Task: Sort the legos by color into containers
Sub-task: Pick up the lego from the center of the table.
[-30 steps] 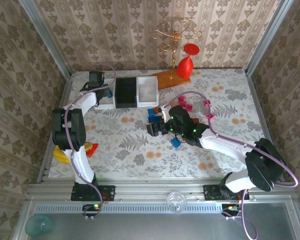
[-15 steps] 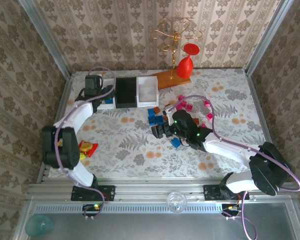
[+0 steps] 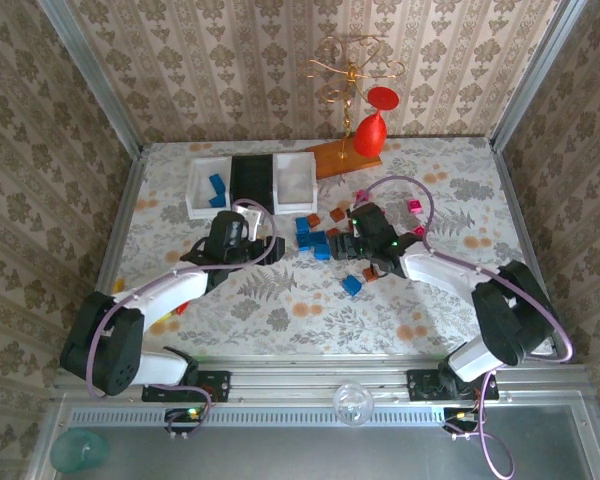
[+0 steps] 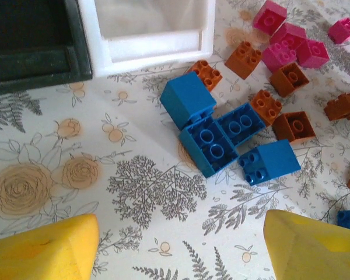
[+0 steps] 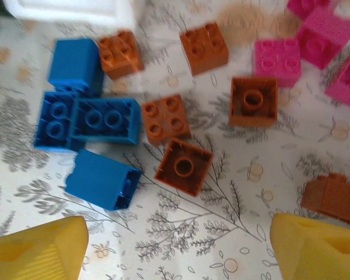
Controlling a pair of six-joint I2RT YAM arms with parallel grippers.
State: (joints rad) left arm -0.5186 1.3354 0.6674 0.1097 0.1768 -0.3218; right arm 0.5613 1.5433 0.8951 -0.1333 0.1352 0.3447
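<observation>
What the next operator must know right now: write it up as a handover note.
Left gripper: open, empty, aimed at the loose blue bricks.
Right gripper: open, empty, above the brown-orange bricks.
Bins, in a row at the far side: left white bin, black bin, right white bin.
Done: sorted blue bricks lie in the left white bin.
Left: blue, brown-orange and magenta bricks are loose on the table. The right white bin looks empty.

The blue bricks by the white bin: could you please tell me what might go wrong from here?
Both the left gripper and the right gripper point, open, at the same blue bricks; the arms could collide. Those bricks lie packed together, with an orange brick against them, so one grasp may catch two or drag the wrong colour.
</observation>
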